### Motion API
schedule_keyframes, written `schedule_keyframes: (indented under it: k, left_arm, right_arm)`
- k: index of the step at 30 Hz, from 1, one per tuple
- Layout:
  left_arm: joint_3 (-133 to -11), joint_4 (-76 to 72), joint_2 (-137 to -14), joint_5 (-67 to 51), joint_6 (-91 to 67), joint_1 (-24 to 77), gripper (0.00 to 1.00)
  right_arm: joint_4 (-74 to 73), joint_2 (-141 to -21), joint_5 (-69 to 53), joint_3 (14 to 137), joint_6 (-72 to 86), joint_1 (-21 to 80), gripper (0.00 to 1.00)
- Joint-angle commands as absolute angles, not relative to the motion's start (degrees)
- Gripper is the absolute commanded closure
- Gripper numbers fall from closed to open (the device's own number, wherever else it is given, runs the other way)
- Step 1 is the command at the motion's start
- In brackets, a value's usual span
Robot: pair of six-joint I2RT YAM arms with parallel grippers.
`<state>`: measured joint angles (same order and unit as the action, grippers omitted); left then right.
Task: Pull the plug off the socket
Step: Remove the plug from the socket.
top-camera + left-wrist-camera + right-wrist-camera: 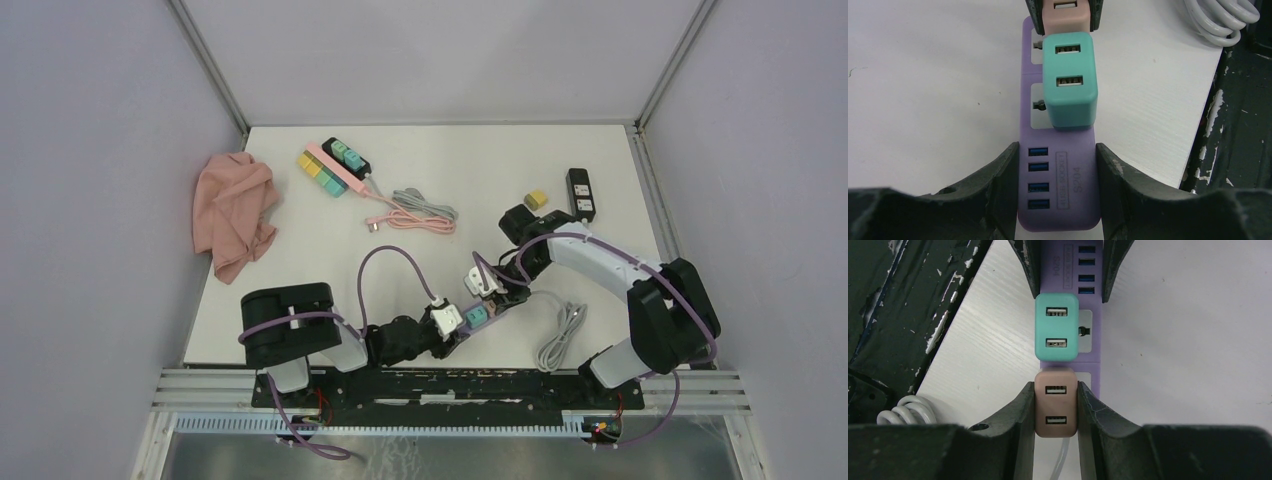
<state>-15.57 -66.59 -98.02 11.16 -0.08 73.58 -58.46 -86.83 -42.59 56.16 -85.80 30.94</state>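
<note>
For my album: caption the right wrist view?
Right claw grips the beige plastic USB plug, beside a teal plug, on a purple power strip held by the left claw.

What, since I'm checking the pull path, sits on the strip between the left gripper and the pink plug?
A teal two-port plug, seated in the purple strip beside the pink plug that the right gripper clamps; both wrist views show it.

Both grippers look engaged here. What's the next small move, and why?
Probably pull the right gripper straight back: it is shut on the pink plug, which looks seated in the purple power strip, while the left gripper clamps the strip's USB end as a brace.
</note>
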Motion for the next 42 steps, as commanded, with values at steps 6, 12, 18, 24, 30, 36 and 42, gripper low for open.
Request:
schedule_keyframes:
  k: [6, 12, 18, 24, 30, 36, 42]
  left_arm:
    - [-14.7, -69.4, -99.3, 12.4, -1.9, 73.2, 0.97]
    - [-14.1, -70.2, -99.3, 12.2, -2.0, 73.0, 0.97]
    - [-14.1, -70.4, -99.6, 11.9, -2.0, 72.9, 0.97]
    - [-14.2, -70.5, -99.8, 11.8, -2.1, 72.8, 0.97]
    - [-13.8, -70.9, -99.7, 11.7, -2.1, 72.7, 0.97]
    - [-13.4, -71.8, -99.7, 11.8, -2.2, 72.6, 0.97]
    - [-13.4, -71.7, -99.8, 11.5, -2.3, 72.6, 0.97]
  right_arm:
    - [-59.9, -84.4, -44.9, 56.9, -88.0, 29.8, 1.0]
    - [-65.0, -86.4, -47.2, 57.1, -93.5, 29.8, 1.0]
    - [-61.4, -86.1, -49.2, 56.4, -90.1, 33.7, 1.0]
    - [-54.6, -85.0, -46.8, 57.0, -79.6, 33.8, 1.0]
    - [-56.4, -84.0, -44.1, 57.6, -81.2, 29.5, 1.0]
    - [-62.0, -83.8, -46.5, 57.0, -88.5, 28.6, 1.0]
    - [-59.8, -84.4, -49.2, 56.6, -86.2, 32.2, 1.0]
